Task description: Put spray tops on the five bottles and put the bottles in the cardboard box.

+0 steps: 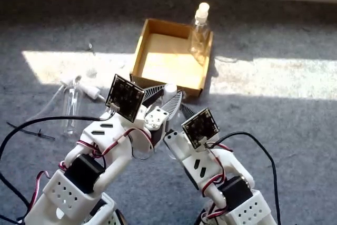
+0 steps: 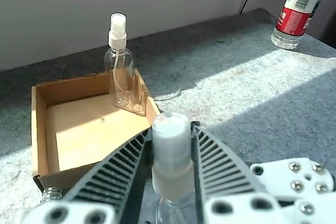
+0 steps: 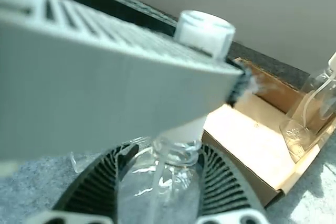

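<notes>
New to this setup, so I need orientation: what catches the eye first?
Just before the cardboard box, the left gripper clamps a white spray top over a clear bottle held by the right gripper. One capped bottle stands in the box's far right corner.

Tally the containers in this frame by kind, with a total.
Cardboard box: 1
Clear spray bottles: 4 (boxed bottle, held bottle in the right pincer, bare neck beside the box, carpet bottle)
Red-labelled drink bottle: 1
Total: 6
</notes>
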### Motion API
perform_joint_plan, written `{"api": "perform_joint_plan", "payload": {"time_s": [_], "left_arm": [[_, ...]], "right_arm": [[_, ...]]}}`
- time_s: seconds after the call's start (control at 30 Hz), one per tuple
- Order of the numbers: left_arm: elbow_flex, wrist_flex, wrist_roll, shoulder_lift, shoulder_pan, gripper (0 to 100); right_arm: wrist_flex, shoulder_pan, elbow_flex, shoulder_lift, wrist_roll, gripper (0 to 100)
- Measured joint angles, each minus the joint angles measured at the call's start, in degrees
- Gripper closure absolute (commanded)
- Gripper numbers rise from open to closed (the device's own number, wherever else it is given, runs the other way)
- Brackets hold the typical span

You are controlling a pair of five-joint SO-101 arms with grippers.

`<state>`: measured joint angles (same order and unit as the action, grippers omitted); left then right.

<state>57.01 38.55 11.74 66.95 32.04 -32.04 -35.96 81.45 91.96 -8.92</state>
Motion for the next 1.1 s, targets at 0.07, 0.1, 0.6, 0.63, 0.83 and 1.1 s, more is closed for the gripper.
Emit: {"api": "perform_joint_plan", "payload": {"time_s": [0.07,0.1,0.6,0.63,0.83,1.1], "left_arm": [[0.18,0.00,0.00,0.00,0.00,95],[0.18,0.00,0.00,0.00,0.00,95],[3.96,-0.26,-0.09,0.44,2.64,93],[3.60,-0.26,-0.09,0.44,2.02,91],[-2.55,5.27,-5.45,0.26,-2.29,76],[-16.26,14.95,-9.05,-0.53,-5.54,74]], "right_arm": [[-0.09,0.00,0.00,0.00,0.00,99.5],[-0.62,0.00,-0.26,0.00,0.00,99.5],[-1.41,0.00,-3.78,-0.18,0.00,99.4],[-1.41,0.00,-3.78,-0.18,0.00,99.4],[0.00,0.00,-4.22,-0.09,0.00,99.4],[13.63,8.18,-5.19,0.09,0.35,99.4]]}}
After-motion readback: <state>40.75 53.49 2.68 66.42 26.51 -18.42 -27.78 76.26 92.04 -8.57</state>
